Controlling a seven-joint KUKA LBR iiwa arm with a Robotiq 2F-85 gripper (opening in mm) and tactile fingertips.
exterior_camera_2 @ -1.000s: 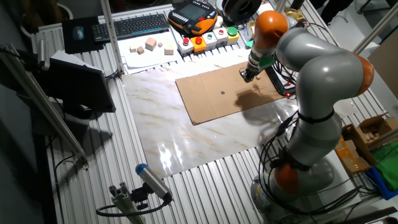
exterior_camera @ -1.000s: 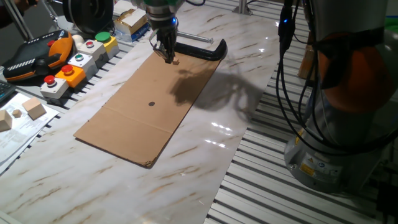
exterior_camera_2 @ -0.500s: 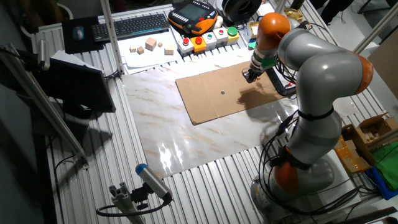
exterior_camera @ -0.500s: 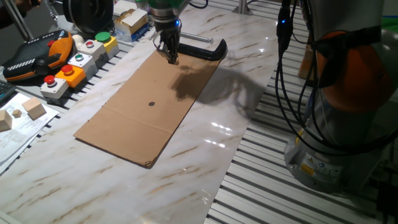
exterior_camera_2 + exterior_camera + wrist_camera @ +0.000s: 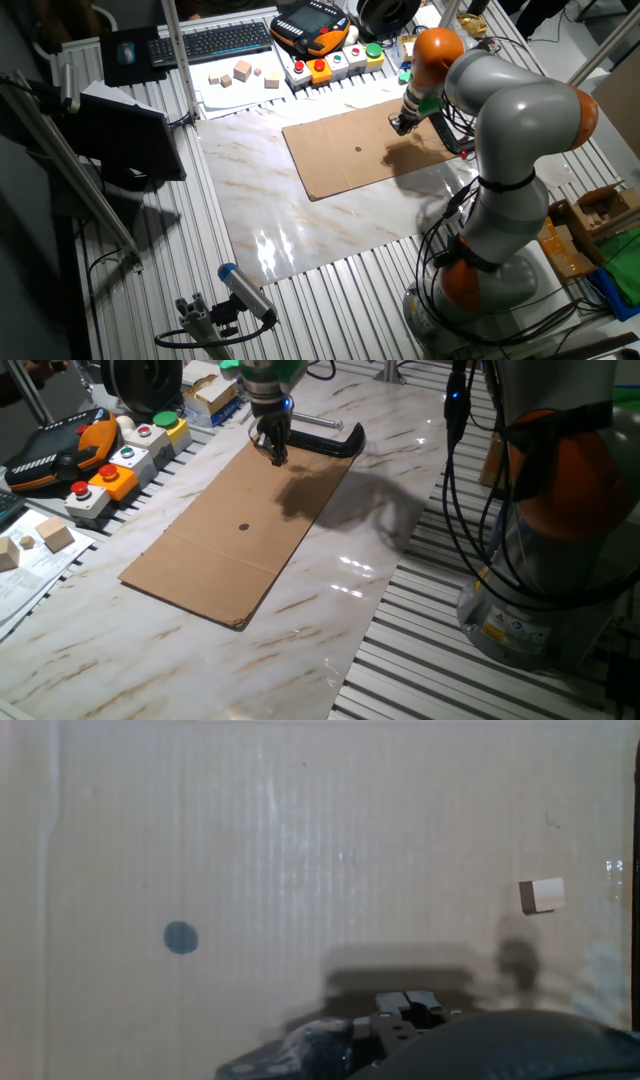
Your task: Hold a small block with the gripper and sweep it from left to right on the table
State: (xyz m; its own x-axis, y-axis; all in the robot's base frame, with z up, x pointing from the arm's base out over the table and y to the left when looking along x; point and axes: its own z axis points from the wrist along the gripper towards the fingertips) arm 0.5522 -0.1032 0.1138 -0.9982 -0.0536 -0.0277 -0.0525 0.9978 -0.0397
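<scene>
In the hand view the small block, a tiny tan cube, lies loose on a brown cardboard sheet, off to the right of my gripper. The gripper's two fingertips are pressed together with nothing between them. The one fixed view shows the black gripper pointing down over the far end of the cardboard, which lies on the white marble table. The gripper also shows in the other fixed view. In both fixed views the block is too small to make out.
A black C-clamp lies just past the gripper at the cardboard's far edge. A dark dot marks the cardboard's middle. Push-button boxes, an orange teach pendant and larger wooden blocks line the left side.
The gripper has shifted slightly toward the clamp end of the cardboard. A second ago the small block showed right at the fingertips; it now lies apart from them.
</scene>
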